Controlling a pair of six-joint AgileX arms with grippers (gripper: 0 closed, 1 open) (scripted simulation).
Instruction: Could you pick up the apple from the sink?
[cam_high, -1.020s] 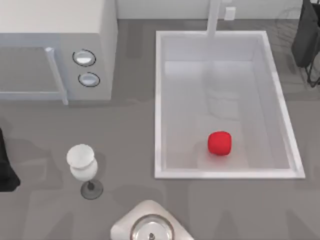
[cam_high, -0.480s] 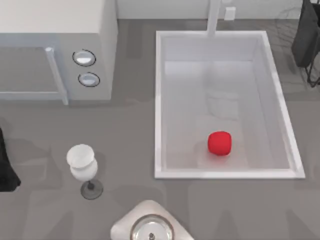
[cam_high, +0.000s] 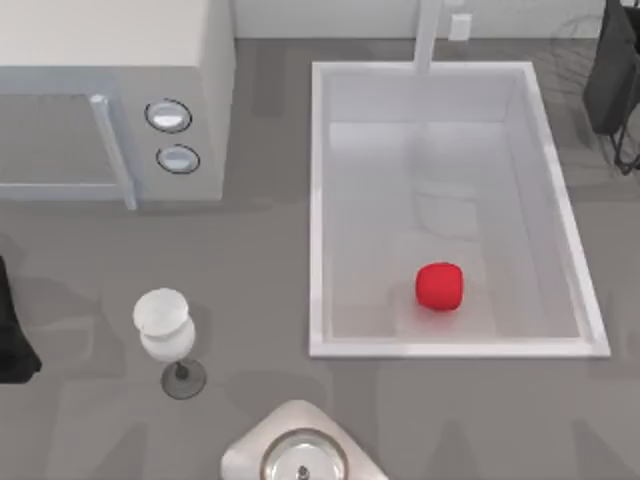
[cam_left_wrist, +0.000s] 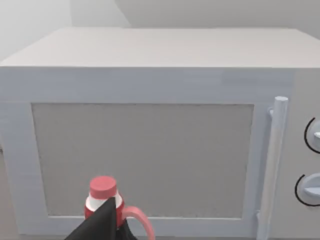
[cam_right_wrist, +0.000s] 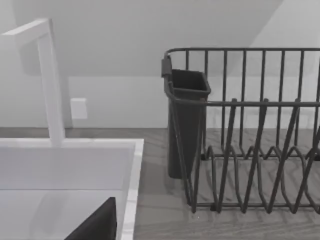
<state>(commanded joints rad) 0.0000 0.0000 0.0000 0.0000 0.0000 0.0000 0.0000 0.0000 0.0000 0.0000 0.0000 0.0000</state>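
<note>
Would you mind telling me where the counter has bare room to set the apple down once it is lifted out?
The widest free patch lies between the microwave, the sink and the wine glass. The strip in front of the sink is also bare. It is crowded near the round lidded item and the dish rack.

The sink (cam_high: 318, 210) lies open from above, and its floor is bare all around the apple (cam_high: 439, 286). The faucet (cam_high: 427, 35) stands at the far rim, and a dish rack (cam_right_wrist: 250, 130) sits beside the sink's right side.
</note>
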